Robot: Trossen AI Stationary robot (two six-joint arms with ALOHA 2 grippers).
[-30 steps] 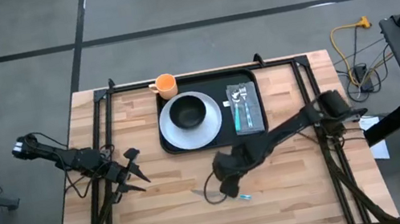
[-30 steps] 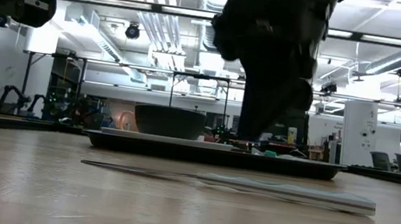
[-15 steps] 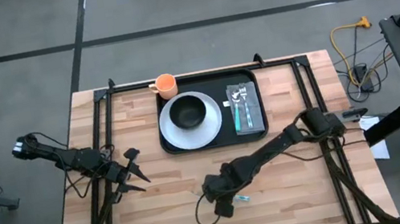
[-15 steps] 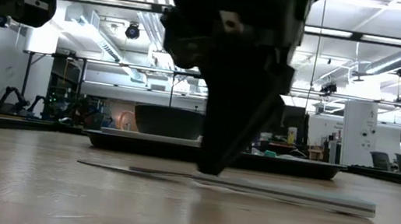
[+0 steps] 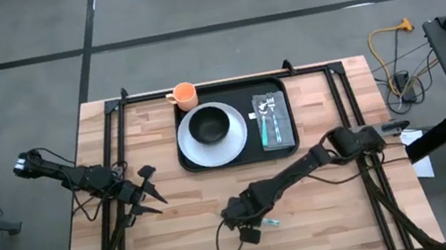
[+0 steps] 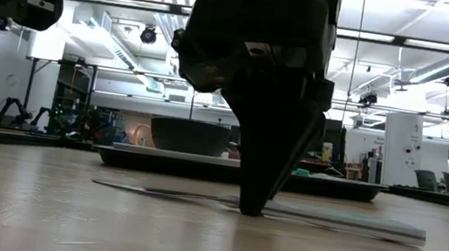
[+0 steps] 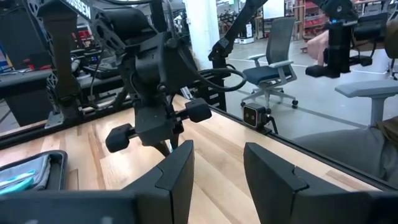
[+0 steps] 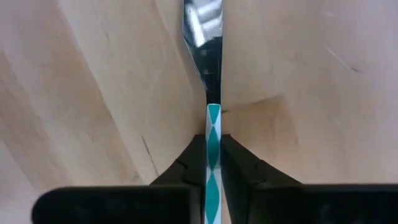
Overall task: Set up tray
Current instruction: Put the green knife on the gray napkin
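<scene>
Since a second ago, the right gripper has swung away from the tray's near edge and dropped to the bare wood, where its fingers now close on the teal-and-white handle of a knife lying flat on the table.

The tray sits at the far middle of the table, already holding a white plate with a dark bowl on it and a napkin carrying cutlery on its right side; an orange cup stands at the tray's far left corner. The knife, well apart from the tray on the near side, looks like the last piece missing, which would explain the reach.

In the right wrist view the two fingers pinch the handle from either side with the blade pointing ahead, a grip that keeps a thin, flat piece from sliding.

The left gripper waits over the left side of the table, fingers apart, holding nothing.
</scene>
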